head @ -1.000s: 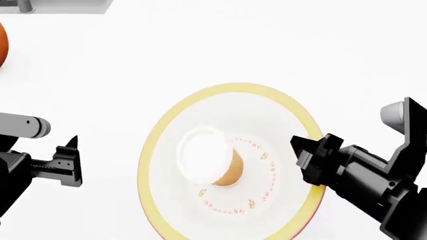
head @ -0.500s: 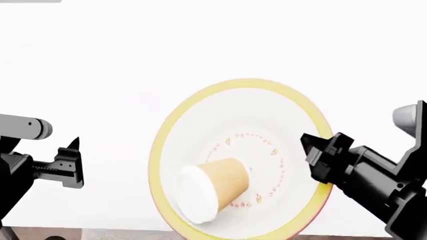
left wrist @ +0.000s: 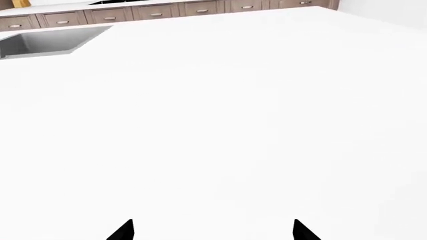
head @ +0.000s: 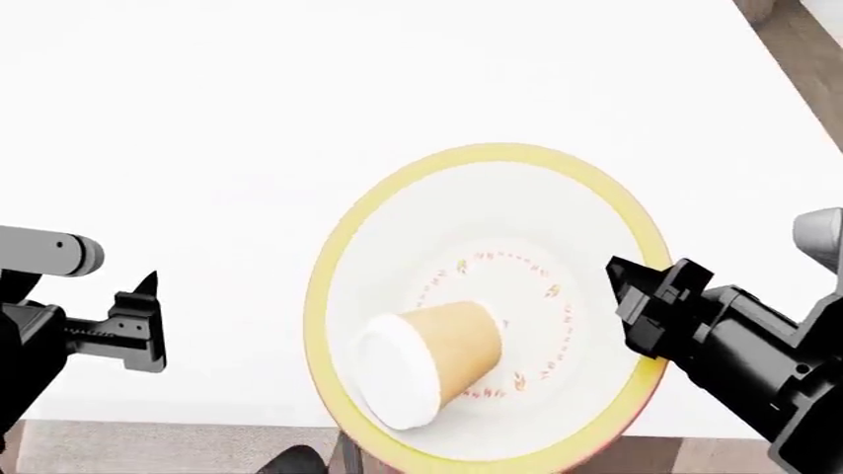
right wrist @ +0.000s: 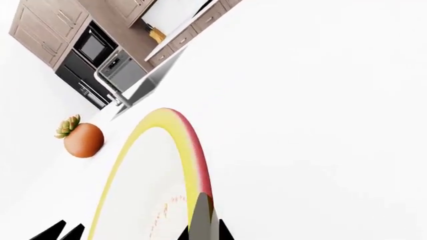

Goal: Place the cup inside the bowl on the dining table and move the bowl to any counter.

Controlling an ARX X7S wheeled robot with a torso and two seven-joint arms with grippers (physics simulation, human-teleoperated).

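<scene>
The large plain white flat tabletop (head: 264, 148) fills nearly the whole head view, smooth and matte, with its near edge showing along the bottom of the frame and a strip of brown floor beyond its corner at the upper right. Held above it, lower centre, is the wide white bowl (head: 395, 257), round and shallow, glossy, with a yellow rim, a reddish outer edge at its right side and a ring of small red-orange marks inside; its near rim hangs past the table edge in the picture. Inside the bowl lies the small tan-brown paper cup (head: 455, 341), tipped on its side, a tapered cylinder with its white lid (head: 395, 380) aimed at the lower left of the frame and its base toward the bowl's centre, so its long axis runs lower left to upper right.

The black right gripper (head: 633, 296) is at the bowl's right rim; in the right wrist view the yellow-and-red edge (right wrist: 193, 150) runs straight in between its dark fingertips (right wrist: 220, 232), which pinch the rim. The black left gripper (head: 142, 321) hovers at the left edge of the frame, well apart from the bowl, and the left wrist view shows its two pointed tips (left wrist: 123, 231) spread wide over bare white surface.

Smaller still, in the right wrist view: a grey sink (right wrist: 143, 85) with faucet, and a round orange fruit (right wrist: 81, 139) with a leafy green top.
</scene>
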